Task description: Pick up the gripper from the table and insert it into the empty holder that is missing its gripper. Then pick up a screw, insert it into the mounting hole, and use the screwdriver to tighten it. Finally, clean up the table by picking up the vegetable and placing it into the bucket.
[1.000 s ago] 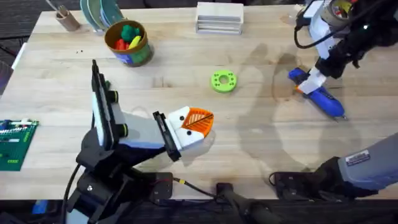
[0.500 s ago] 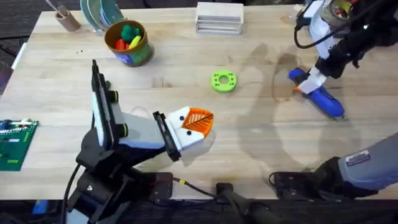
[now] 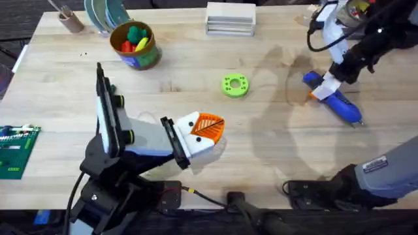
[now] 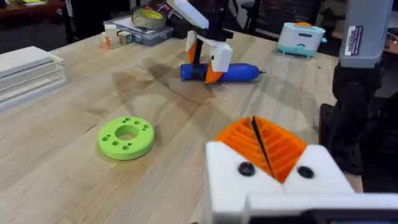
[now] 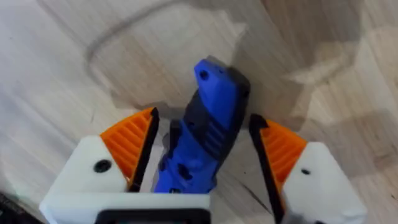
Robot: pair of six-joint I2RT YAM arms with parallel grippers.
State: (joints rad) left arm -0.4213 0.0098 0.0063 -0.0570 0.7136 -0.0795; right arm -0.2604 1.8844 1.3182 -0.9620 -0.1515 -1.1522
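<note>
A pale wooden bench (image 3: 261, 150) is seen from above, with dark floor beyond its far edge. The screwdriver (image 3: 333, 99) lies flat near the right edge, toward the far right corner, its narrow tip pointing toward the near right. The right pincer (image 3: 324, 88) is lowered over the blunt end of the tool; in the right wrist view its orange pads (image 5: 130, 146) are spread to either side of the blue body (image 5: 202, 134), with gaps visible on both sides, so the pincer is released and nothing is grasped. From the left wrist view the same pincer (image 4: 208, 57) is seen standing over the screwdriver (image 4: 233, 73).

The left pincer (image 3: 204, 134) is held near the middle of the near edge, pointing toward the right. Its two orange pads (image 4: 264, 143) are pressed together with a thin dark line between them, so it is clenched, and nothing is seen held in it.

The bucket (image 3: 135, 44) stands near the far left corner, with red, yellow and green toy pieces inside; the vegetable cannot be told apart among them. A bright green ring with holes (image 3: 235, 85) lies flat near the centre of the bench. A white stacked block (image 3: 230, 18) rests at the far edge, and a green circuit board (image 3: 14, 150) lies at the left edge.
</note>
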